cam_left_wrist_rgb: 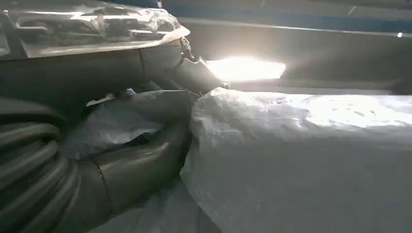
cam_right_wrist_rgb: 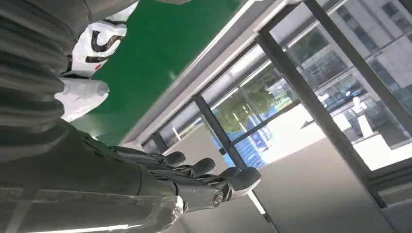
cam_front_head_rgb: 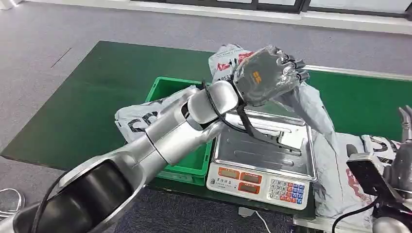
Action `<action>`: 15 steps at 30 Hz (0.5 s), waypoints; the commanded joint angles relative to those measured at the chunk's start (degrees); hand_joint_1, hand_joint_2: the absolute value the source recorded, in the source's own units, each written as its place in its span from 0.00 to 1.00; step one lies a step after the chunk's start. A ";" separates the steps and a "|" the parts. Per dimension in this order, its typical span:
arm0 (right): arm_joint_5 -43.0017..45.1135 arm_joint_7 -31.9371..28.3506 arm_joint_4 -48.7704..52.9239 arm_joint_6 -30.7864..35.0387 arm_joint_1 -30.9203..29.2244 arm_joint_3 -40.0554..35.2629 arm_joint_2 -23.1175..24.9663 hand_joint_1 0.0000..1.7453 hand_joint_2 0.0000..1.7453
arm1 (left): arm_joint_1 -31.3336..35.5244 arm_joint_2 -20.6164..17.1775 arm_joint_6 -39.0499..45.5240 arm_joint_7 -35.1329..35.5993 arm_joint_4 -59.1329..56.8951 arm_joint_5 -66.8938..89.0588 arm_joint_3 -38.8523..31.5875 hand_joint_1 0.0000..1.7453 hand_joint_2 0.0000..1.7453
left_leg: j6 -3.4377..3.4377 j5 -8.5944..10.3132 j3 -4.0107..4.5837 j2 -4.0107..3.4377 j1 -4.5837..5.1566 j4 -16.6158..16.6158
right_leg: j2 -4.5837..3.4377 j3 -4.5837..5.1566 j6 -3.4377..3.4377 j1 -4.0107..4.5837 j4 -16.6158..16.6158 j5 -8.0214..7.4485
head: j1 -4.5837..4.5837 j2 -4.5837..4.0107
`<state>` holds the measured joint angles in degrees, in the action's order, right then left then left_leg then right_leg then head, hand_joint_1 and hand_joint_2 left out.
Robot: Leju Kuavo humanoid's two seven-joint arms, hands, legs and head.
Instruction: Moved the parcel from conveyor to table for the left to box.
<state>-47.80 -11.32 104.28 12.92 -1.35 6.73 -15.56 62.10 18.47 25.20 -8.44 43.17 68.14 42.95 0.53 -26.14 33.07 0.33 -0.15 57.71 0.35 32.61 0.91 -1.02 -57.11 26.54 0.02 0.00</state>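
The left hand (cam_front_head_rgb: 266, 74) grips a grey parcel (cam_front_head_rgb: 311, 104), fingers (cam_front_head_rgb: 291, 65) closed on its top, raised above the scale (cam_front_head_rgb: 265, 155) beside the green bin (cam_front_head_rgb: 167, 90). The right hand (cam_right_wrist_rgb: 194, 184) holds nothing, fingers (cam_right_wrist_rgb: 204, 167) spread straight.

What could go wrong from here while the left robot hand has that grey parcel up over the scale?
The left robot hand holds the grey parcel by its upper end, and the loose bag trails down beside the scale; it could drag or snag on the scale's tray. The green bin already holds a parcel, so this one may catch on the rim. A soft bag could also slip from the grip.
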 commanded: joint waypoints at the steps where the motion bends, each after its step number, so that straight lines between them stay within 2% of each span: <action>1: -0.72 0.33 -0.53 -0.93 -1.31 1.23 1.22 0.00 1.00 | 5.28 -3.83 0.19 1.34 -7.88 5.88 -4.78 1.00 1.00 | 0.02 0.03 0.01 -0.22 0.00 -0.02 | -0.22 0.08 -0.08 0.01 0.02 -0.10 | -0.02 0.00; 8: -0.76 0.29 -0.56 -0.95 -1.29 1.31 1.27 0.00 1.00 | 5.37 -3.47 -0.33 2.42 -8.16 7.11 -4.85 1.00 1.00 | 0.01 -0.01 0.01 -0.10 -0.02 0.03 | -0.11 0.04 -0.05 0.03 0.00 -0.03 | -0.02 0.00; 15: -4.77 1.35 -0.96 -3.42 -4.82 1.58 5.18 0.00 1.00 | 5.86 -9.08 -2.51 6.72 -10.92 13.68 -11.21 1.00 1.00 | 0.04 -0.01 0.02 -0.41 0.00 0.00 | -0.41 0.14 -0.09 0.00 -0.05 -0.11 | -0.02 0.00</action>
<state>-49.60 -10.95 104.78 11.43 -1.51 6.75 -15.52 64.66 14.53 24.41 -3.95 38.42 78.21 38.62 0.53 -26.14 33.12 0.33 -0.14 57.70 0.33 32.63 0.91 -1.02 -57.12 26.54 0.00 0.00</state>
